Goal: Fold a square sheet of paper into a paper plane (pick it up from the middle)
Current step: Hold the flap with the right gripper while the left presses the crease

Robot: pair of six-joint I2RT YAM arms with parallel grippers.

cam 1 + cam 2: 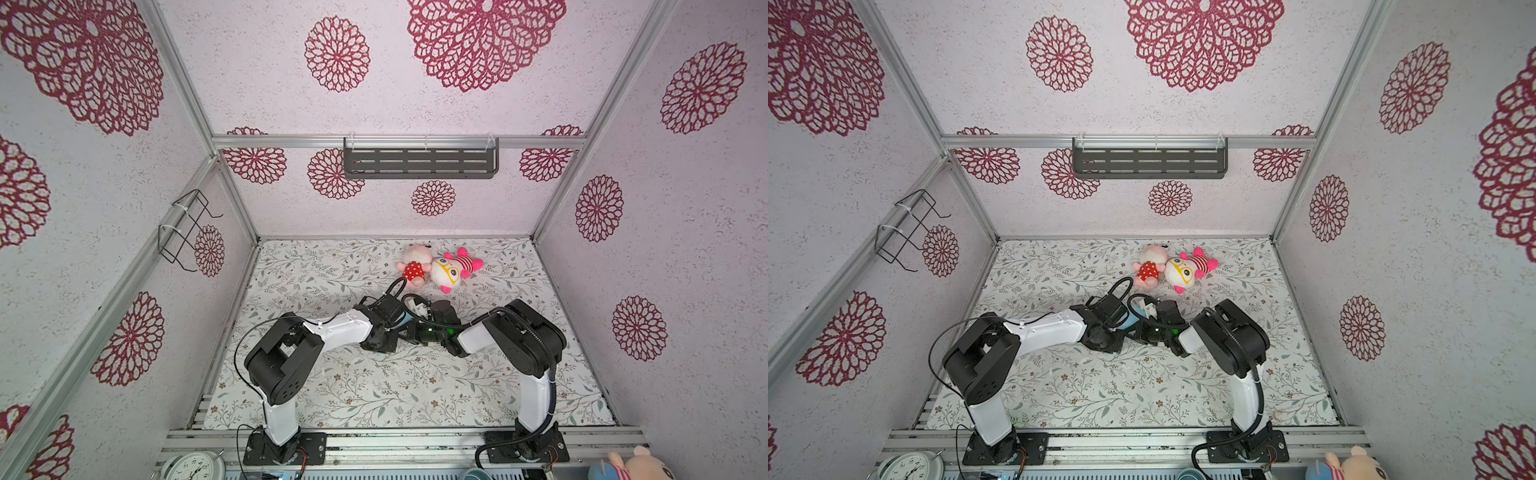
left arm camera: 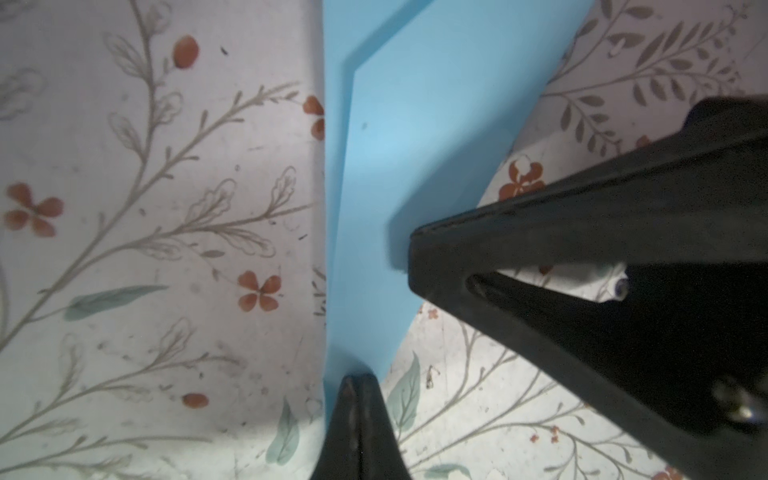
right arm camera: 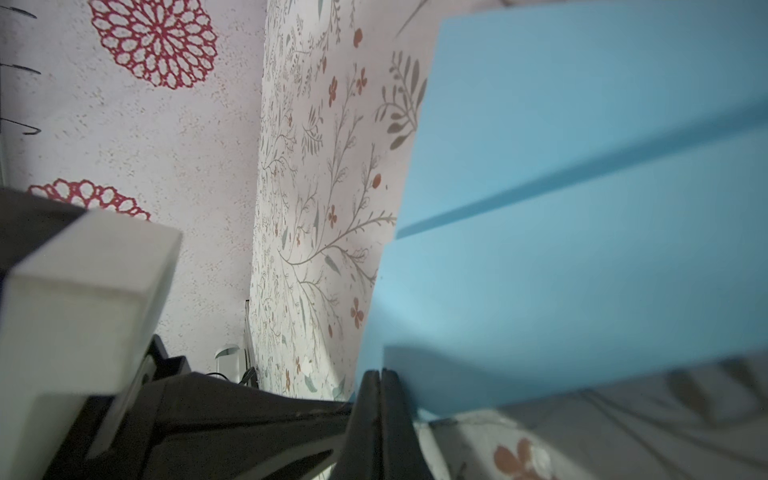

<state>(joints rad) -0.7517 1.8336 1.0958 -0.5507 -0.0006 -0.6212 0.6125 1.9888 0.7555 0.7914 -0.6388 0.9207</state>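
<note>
The light-blue paper is folded into a long narrow shape with creased layers and hangs just above the floral mat. My left gripper is shut on its narrow end. My right gripper is shut on the paper's edge a little further along; its black fingers reach in beside the paper in the left wrist view. In both top views the two wrists meet at mid-table and hide nearly all of the paper; only a blue sliver shows between them.
Two pink plush toys lie on the mat just behind the grippers. A dark shelf hangs on the back wall, a wire rack on the left wall. A clock and more plush toys sit beyond the front rail.
</note>
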